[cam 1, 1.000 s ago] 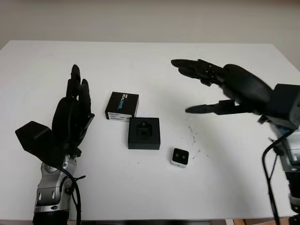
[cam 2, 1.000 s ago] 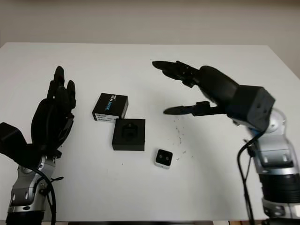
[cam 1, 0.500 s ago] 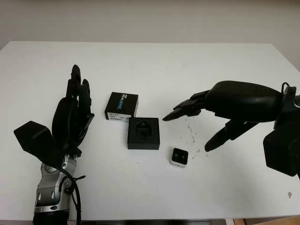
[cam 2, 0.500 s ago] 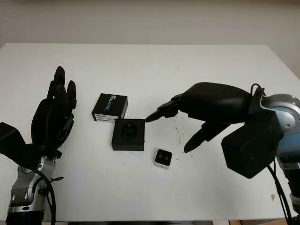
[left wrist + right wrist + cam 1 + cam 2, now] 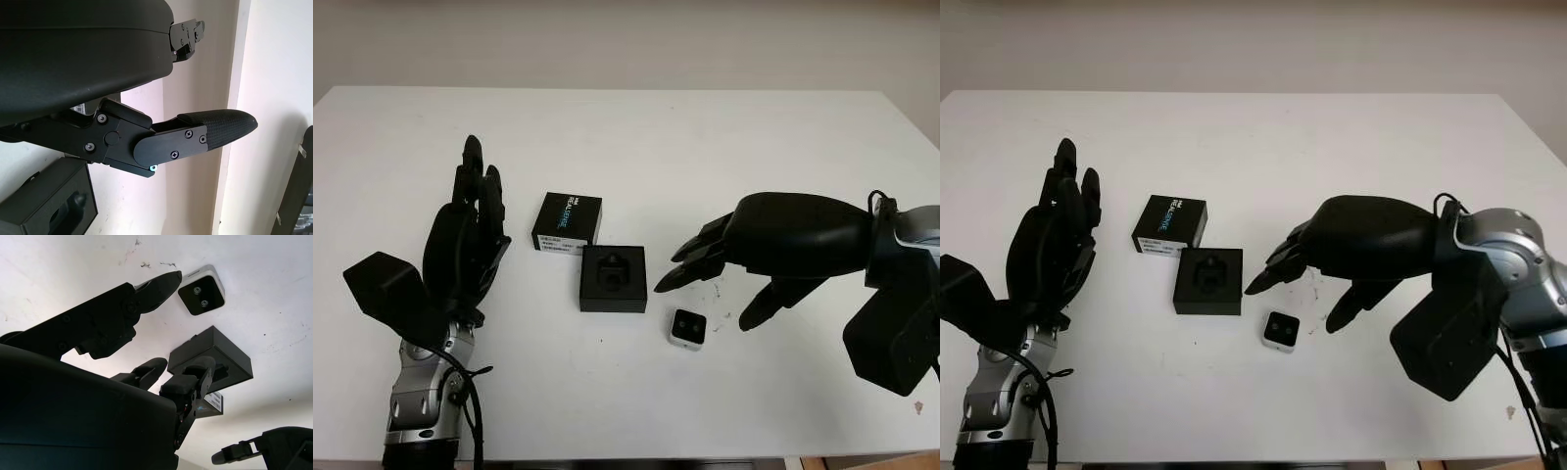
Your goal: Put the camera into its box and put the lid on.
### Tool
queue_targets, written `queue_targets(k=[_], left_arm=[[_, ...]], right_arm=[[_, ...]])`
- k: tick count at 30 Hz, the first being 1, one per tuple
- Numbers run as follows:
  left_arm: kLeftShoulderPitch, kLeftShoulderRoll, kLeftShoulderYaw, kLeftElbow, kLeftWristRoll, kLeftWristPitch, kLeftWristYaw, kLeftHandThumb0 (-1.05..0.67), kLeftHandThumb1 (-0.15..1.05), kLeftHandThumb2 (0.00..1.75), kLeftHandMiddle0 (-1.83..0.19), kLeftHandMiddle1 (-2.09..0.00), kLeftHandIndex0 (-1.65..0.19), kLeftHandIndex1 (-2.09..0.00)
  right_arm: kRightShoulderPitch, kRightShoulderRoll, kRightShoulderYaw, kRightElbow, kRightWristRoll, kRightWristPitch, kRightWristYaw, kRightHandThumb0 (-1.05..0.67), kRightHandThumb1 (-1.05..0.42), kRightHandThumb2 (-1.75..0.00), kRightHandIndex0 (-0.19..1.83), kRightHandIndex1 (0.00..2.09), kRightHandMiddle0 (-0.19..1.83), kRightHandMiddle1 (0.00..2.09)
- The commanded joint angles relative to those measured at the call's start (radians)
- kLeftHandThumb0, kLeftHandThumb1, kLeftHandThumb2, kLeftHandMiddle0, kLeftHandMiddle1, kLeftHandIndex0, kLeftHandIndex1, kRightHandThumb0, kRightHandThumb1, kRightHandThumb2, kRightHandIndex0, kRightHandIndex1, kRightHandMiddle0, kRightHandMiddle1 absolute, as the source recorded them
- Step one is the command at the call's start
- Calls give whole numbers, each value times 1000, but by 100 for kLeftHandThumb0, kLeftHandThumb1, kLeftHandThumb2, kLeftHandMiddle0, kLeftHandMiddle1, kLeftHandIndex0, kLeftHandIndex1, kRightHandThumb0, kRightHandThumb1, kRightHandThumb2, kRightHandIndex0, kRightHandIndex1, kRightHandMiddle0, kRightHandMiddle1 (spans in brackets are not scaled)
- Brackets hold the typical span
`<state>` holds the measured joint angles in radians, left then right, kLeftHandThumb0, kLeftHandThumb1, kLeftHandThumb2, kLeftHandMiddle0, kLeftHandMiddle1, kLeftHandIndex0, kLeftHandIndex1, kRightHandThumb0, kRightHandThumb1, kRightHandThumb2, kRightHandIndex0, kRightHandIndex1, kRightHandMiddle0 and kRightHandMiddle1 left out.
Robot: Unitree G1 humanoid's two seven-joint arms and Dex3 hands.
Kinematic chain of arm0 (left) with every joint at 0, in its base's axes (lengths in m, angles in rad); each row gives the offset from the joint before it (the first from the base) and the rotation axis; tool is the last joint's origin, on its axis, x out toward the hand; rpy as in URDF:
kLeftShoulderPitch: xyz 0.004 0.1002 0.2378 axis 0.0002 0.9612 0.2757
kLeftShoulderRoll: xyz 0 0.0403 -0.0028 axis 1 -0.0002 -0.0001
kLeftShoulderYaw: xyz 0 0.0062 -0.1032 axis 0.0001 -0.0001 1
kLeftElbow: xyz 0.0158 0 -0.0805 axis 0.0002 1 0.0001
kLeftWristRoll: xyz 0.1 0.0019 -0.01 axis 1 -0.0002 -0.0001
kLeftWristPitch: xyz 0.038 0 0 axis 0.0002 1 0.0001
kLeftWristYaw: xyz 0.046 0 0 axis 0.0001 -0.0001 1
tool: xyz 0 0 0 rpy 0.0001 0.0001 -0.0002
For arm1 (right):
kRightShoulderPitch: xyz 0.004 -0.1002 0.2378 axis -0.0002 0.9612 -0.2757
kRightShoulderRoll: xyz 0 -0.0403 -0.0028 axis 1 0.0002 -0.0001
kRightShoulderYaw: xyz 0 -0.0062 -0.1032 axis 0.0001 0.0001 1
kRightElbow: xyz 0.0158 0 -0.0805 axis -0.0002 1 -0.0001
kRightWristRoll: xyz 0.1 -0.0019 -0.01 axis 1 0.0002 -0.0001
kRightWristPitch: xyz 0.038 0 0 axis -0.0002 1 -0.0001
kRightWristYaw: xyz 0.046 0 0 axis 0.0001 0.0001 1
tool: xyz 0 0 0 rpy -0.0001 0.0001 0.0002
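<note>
Camera (image 5: 201, 294) just beside open right hand (image 5: 146, 313) thumb, apart.

1 camera (image 5: 687, 327), 1 box (image 5: 613, 279), 1 lid (image 5: 568, 221) (printed label) — 2 hands (image 5: 460, 245).

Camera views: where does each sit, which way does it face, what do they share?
Left and right eye views: head stereo pair, looking down at the white table; left hand raised, open; right hand open above the camera.
Left wrist view: beside the left hand's shell, facing the open box.
Right wrist view: behind the right hand's fingers, facing camera, box and lid.
Shared: box.
</note>
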<state>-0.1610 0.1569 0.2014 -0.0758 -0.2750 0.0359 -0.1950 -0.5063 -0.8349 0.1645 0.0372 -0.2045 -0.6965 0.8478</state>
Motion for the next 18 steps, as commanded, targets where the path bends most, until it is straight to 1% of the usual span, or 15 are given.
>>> queue_targets(k=[1, 6, 11, 18], left_arm=[[-7, 9, 6, -9, -2, -1, -1, -79, 105, 62, 19, 0, 19, 0], [-9, 12, 11, -4, -7, -8, -9, -80, 105, 61, 19, 0, 19, 0], [-7, 13, 14, -5, -9, -3, -13, -79, 105, 62, 19, 0, 19, 0], [-5, 17, 13, -5, -6, -6, -18, -79, 105, 62, 19, 0, 19, 0]], right_arm=[[6, 8, 5, 17, -11, -26, -24, -34, -77, -6, 60, 17, 61, 15], [11, 0, 20, 33, -35, -48, -42, -34, -80, -6, 57, 17, 58, 15], [15, 11, 32, 72, -51, -86, -73, -34, -79, -6, 60, 19, 60, 19], [11, 17, 58, 104, -54, -86, -73, -36, -82, -6, 57, 19, 56, 23]])
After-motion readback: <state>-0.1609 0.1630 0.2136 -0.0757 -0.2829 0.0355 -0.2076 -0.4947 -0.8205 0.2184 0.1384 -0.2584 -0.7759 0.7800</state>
